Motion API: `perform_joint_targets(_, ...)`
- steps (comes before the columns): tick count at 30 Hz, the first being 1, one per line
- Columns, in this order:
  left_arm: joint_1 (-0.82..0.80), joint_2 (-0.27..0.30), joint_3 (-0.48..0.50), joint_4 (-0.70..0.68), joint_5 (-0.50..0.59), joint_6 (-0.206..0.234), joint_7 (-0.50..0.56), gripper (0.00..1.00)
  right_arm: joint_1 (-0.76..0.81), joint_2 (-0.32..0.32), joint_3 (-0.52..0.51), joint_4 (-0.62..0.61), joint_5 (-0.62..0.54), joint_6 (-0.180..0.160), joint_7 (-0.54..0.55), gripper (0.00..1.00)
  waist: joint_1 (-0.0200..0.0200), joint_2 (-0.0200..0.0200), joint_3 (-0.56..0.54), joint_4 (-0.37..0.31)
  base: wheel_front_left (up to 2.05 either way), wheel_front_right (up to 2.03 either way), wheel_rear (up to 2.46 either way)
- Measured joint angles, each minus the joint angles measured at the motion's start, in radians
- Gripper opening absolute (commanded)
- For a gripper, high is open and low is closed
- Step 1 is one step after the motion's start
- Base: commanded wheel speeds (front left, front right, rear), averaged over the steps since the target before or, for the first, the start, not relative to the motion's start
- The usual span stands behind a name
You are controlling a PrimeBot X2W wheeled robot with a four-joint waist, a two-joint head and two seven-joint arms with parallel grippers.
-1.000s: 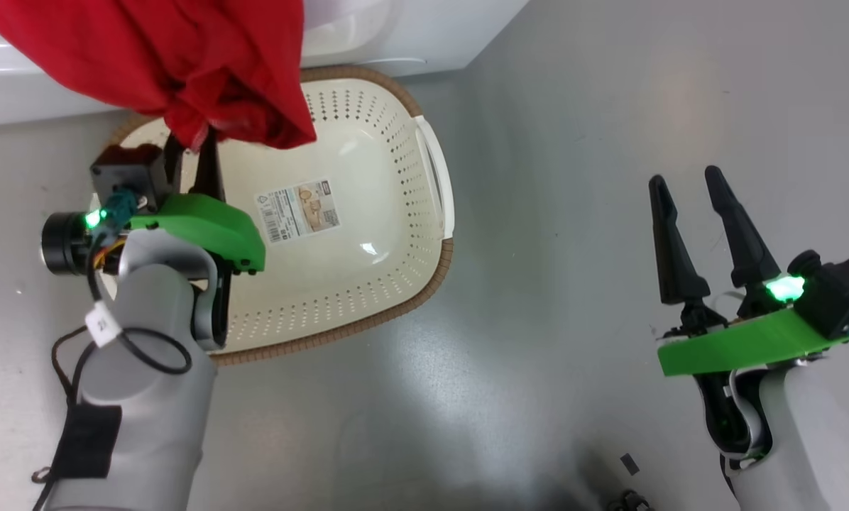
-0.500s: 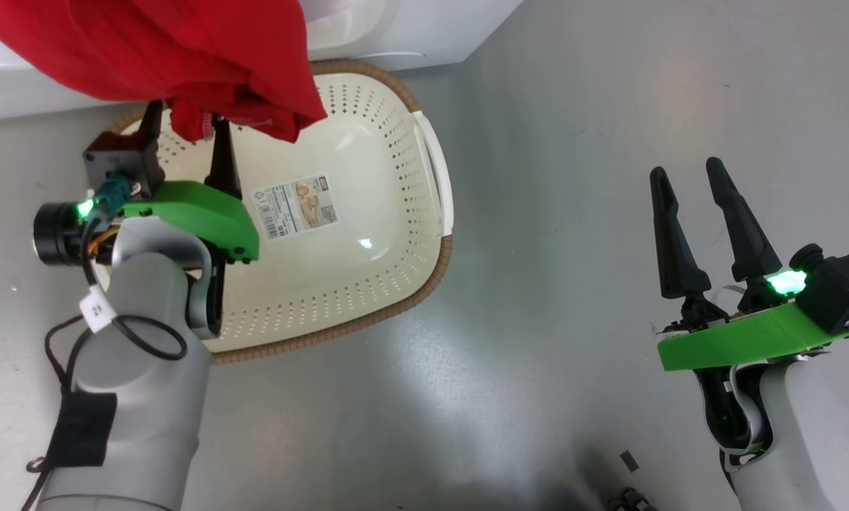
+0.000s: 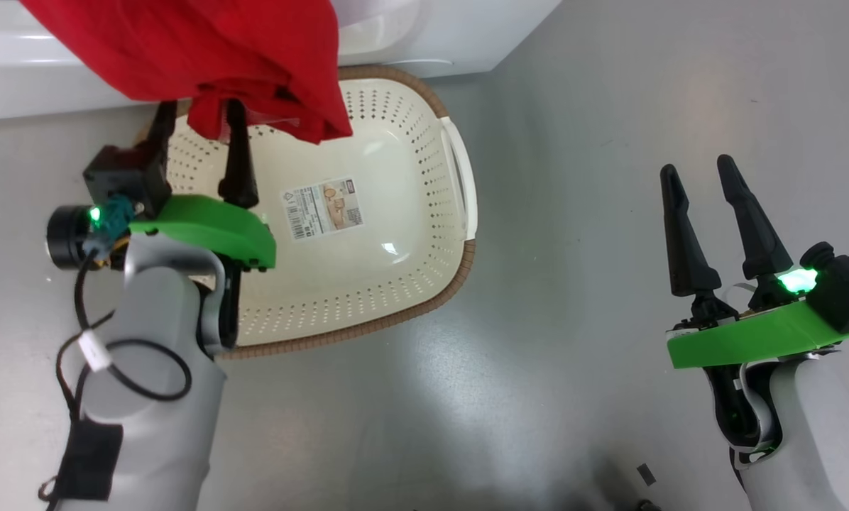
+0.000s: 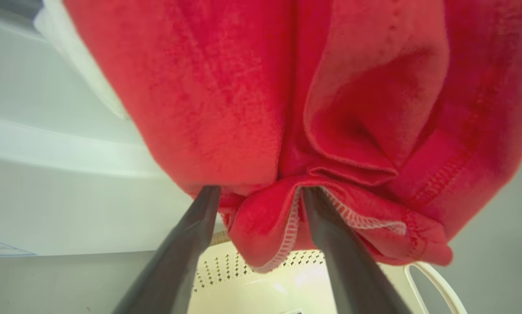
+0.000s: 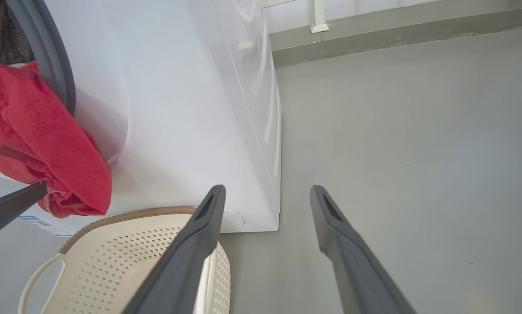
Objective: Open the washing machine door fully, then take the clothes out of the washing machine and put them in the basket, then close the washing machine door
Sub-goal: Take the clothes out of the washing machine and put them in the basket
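Note:
Red clothes [image 3: 204, 50] hang down from the washing machine [image 3: 424, 35] opening over the far end of the cream basket [image 3: 368, 284]. My left gripper [image 3: 199, 113] is open beneath them. Its fingers [image 4: 200, 226] stand apart, with a hemmed fold of the clothes [image 4: 261, 109] drooping between them and covering the tips. In the right wrist view the clothes [image 5: 38, 139] spill over the machine's grey seal [image 5: 47, 43] above the basket [image 5: 125, 261]. My right gripper [image 3: 697, 167] is open and empty over the floor, to the right of the basket. The washing machine door is out of view.
The basket holds a paper label [image 3: 324, 207] and has a white handle [image 3: 463, 177] on its right side. Grey floor [image 3: 573, 248] stretches between the basket and my right arm. The white machine's side [image 5: 191, 109] runs to a wall skirting [image 5: 374, 39].
My left gripper's fingers have spread apart and let go of the red clothes, which still hang over the tips. The head camera has shifted a little. The right arm has not moved.

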Motion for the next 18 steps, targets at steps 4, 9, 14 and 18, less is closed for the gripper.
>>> perform_joint_targets(4, 0.043, 0.000, -0.011, -0.076, -0.016, 0.012, 0.000, 1.00, 0.000, -0.008, -0.002, -0.001, -0.001, 0.000, 0.000, 1.00, 0.0000, 0.0000, -0.006, 0.012, 0.00, 0.00, 0.00)
perform_joint_targets(9, 0.102, 0.000, -0.020, -0.170, -0.014, 0.034, 0.000, 1.00, 0.001, -0.012, -0.007, -0.002, -0.002, 0.000, 0.000, 1.00, 0.0000, 0.0000, -0.016, 0.026, 0.00, 0.00, 0.00)
perform_joint_targets(14, 0.166, 0.000, -0.031, -0.257, -0.011, 0.054, 0.000, 1.00, 0.002, -0.016, -0.012, -0.003, -0.003, 0.000, 0.000, 1.00, 0.0000, 0.0000, -0.026, 0.038, 0.00, 0.00, 0.00)
perform_joint_targets(18, 0.219, 0.001, -0.047, -0.321, -0.011, 0.067, 0.000, 1.00, 0.005, -0.019, -0.014, -0.005, -0.003, 0.000, 0.000, 1.00, 0.0000, 0.0000, -0.033, 0.045, 0.00, 0.00, 0.00)
